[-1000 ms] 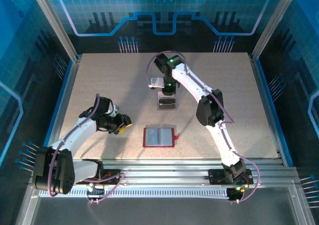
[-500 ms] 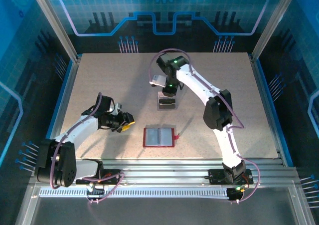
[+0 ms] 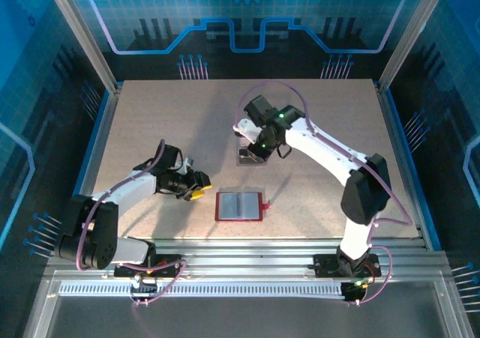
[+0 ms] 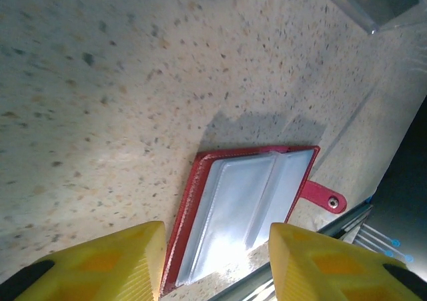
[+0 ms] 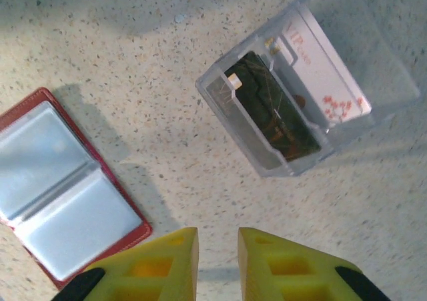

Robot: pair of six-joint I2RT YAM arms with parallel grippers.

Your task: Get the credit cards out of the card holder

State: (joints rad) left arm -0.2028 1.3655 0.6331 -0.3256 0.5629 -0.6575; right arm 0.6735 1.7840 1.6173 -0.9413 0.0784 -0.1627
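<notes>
The card holder (image 3: 239, 205) lies open and flat near the table's front edge, dark red with pale grey pockets (image 4: 243, 211) and a side tab (image 4: 325, 197). Behind it stands a clear plastic box (image 3: 251, 156) holding the credit cards: a dark one (image 5: 273, 107) and a white one with red print (image 5: 327, 81). My left gripper (image 4: 217, 261) is open just left of the holder (image 5: 60, 201), nothing between its yellow fingers. My right gripper (image 5: 218, 261) hovers over bare table between box and holder, its jaws a narrow gap apart and empty.
The speckled tabletop (image 3: 150, 128) has free room on the left and far right. A metal rail (image 3: 255, 248) runs along the front edge close in front of the holder. Blue enclosure walls (image 3: 420, 166) bound the sides.
My left gripper has slid right toward the holder. The right arm has swung rightward and pulled back from above the clear box, its jaws parting slightly.
</notes>
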